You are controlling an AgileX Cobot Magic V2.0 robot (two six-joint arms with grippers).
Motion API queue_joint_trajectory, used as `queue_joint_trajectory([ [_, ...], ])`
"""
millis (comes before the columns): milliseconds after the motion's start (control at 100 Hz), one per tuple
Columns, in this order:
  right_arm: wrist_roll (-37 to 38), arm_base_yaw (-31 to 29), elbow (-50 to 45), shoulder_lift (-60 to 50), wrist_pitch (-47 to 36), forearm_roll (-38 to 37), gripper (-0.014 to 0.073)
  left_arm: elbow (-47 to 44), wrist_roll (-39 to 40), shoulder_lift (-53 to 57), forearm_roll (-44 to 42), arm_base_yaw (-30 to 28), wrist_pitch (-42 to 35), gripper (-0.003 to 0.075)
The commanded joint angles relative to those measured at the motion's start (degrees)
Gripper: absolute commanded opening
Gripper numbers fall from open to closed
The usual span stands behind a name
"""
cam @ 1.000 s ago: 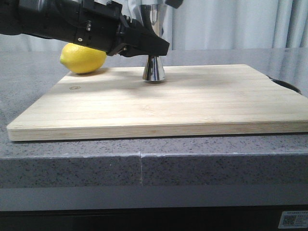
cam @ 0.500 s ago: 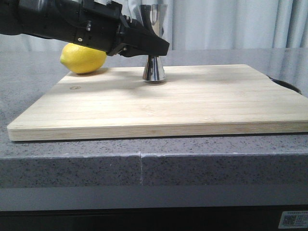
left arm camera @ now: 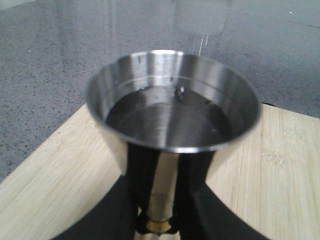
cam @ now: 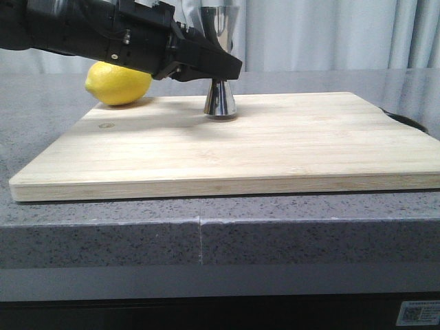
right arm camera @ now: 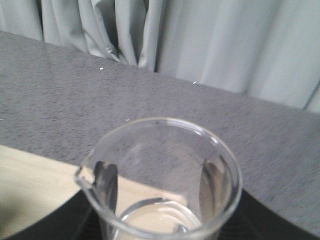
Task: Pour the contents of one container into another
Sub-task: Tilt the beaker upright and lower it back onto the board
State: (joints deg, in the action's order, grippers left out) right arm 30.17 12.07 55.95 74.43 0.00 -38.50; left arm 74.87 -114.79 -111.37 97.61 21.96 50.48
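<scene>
A small white label (cam: 416, 315) at the bench's lower edge carries print too tiny to read.

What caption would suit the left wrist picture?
Steel jigger holding dark liquid, gripped at its waist above the wooden board.

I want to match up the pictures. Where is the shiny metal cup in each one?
Front view: the jigger stands on the back of the wooden board, its waist hidden by the left gripper.
Left wrist view: the jigger fills the middle, seen from above, clamped at its waist.
Right wrist view: not in it; only the glass cup.
Shared landmark: the wooden board.
</scene>
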Motion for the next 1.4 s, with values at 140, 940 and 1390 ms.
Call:
queue_joint_trajectory([
  [140,0.1,-0.93,-9.14,-0.06,-21.04,2.08,0.0268,1.64,0.08,2.98,3.94,0.41,3.23,-0.0019],
  [940,-8.13,-5.62,-8.4,19.14,-38.99,5.95,0.0268,1.64,0.08,2.98,3.94,0.41,3.23,-0.0019],
  [1390,-8.13,-5.62,-8.4,22.88,-42.4,5.95,0.0268,1.64,0.08,2.98,3.94,0.41,3.23,-0.0019],
])
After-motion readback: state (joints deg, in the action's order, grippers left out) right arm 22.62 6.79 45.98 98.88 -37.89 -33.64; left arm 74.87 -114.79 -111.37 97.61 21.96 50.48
